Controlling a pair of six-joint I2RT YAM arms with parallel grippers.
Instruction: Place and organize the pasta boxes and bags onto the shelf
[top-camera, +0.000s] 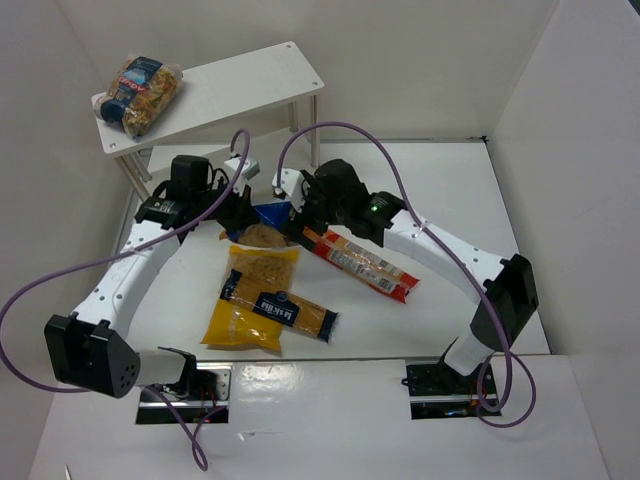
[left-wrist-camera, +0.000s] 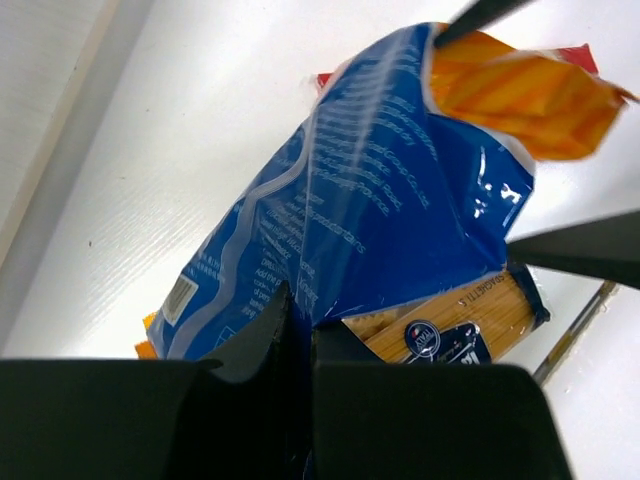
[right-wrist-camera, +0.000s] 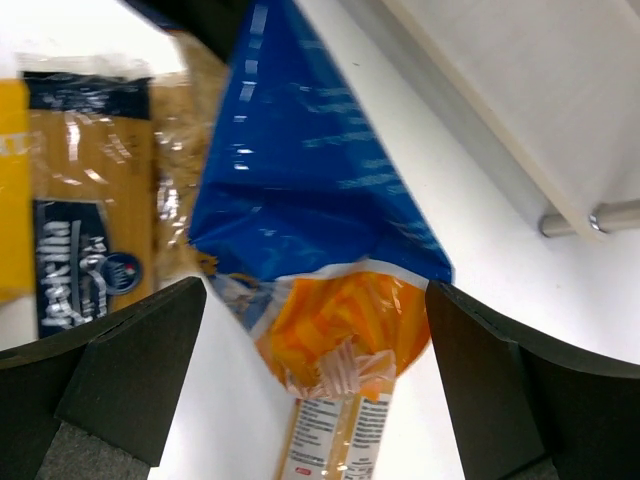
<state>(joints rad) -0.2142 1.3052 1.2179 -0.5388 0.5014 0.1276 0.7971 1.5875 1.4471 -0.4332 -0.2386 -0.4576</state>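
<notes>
The blue bag (top-camera: 270, 212) with the orange end (right-wrist-camera: 340, 320) hangs lifted between both grippers in front of the shelf (top-camera: 240, 85). My left gripper (left-wrist-camera: 300, 320) is shut on the bag's lower blue edge (left-wrist-camera: 380, 200). My right gripper (right-wrist-camera: 315, 380) is open, one finger on each side of the orange end, not touching it. The clear spiral-pasta bag (top-camera: 140, 92) lies on the shelf's top board, at its left end. The big yellow bag (top-camera: 250, 295), the long yellow pack with dark-blue label (top-camera: 282, 308) and the red-and-clear pack (top-camera: 360, 262) lie on the table.
The shelf's lower board and a silver leg (right-wrist-camera: 610, 215) are close on the right in the right wrist view. White walls enclose the table on three sides. Purple cables arch over both arms.
</notes>
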